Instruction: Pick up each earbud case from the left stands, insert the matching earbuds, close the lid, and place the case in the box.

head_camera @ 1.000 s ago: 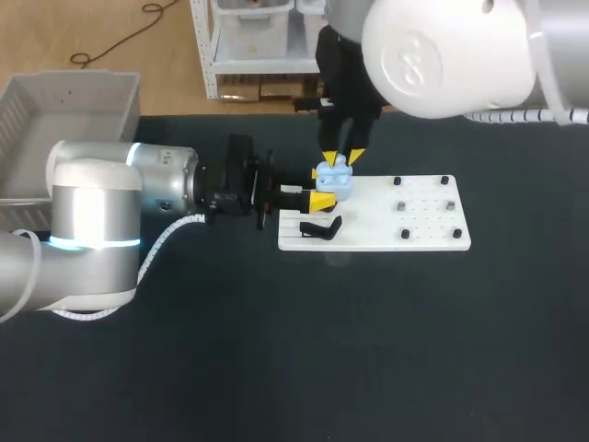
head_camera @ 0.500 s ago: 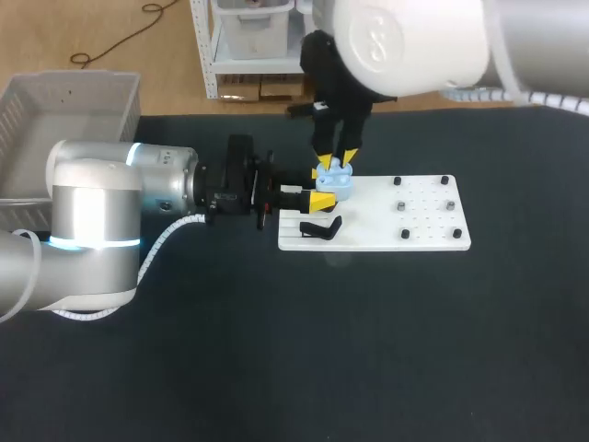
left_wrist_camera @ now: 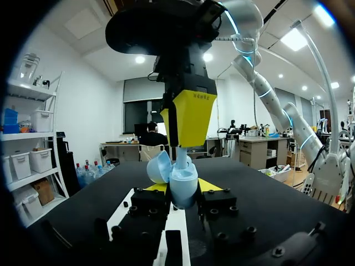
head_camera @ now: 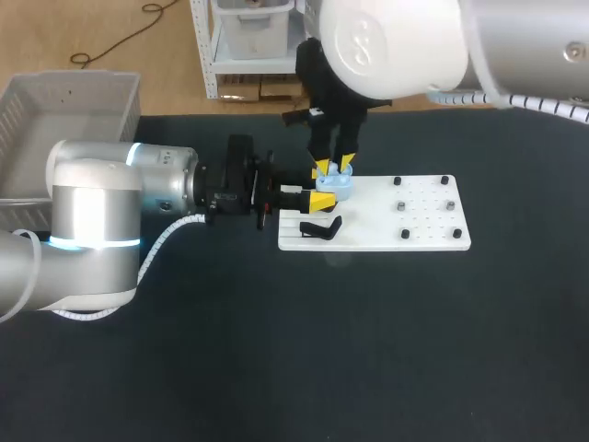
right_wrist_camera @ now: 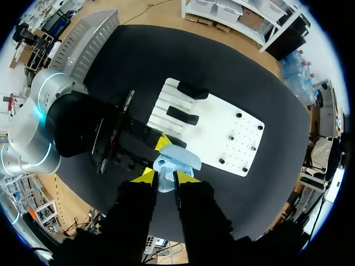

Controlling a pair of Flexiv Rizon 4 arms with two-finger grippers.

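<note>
A light blue earbud case (head_camera: 335,187) with its lid (left_wrist_camera: 160,166) open is held at the left end of the white board (head_camera: 423,230). My left gripper (head_camera: 320,191) is shut on it from the side, one yellow tip on either flank of the case (left_wrist_camera: 183,180). Straight above it, my right gripper (head_camera: 333,167) points down, shut on a pale blue earbud (left_wrist_camera: 182,157) whose lower end reaches into the open case. In the right wrist view the case (right_wrist_camera: 178,158) lies just ahead of the right gripper (right_wrist_camera: 165,178).
A black stand (head_camera: 320,228) sits on the board's slotted left end, and small black pegs (head_camera: 402,207) dot its right half. A grey slatted box (head_camera: 55,101) stands at the table's far left corner. Dark table surface (head_camera: 368,350) lies open in front.
My right gripper has come down and slightly left with the earbud, from above the case to its opening. The left arm and the case have stayed still.
</note>
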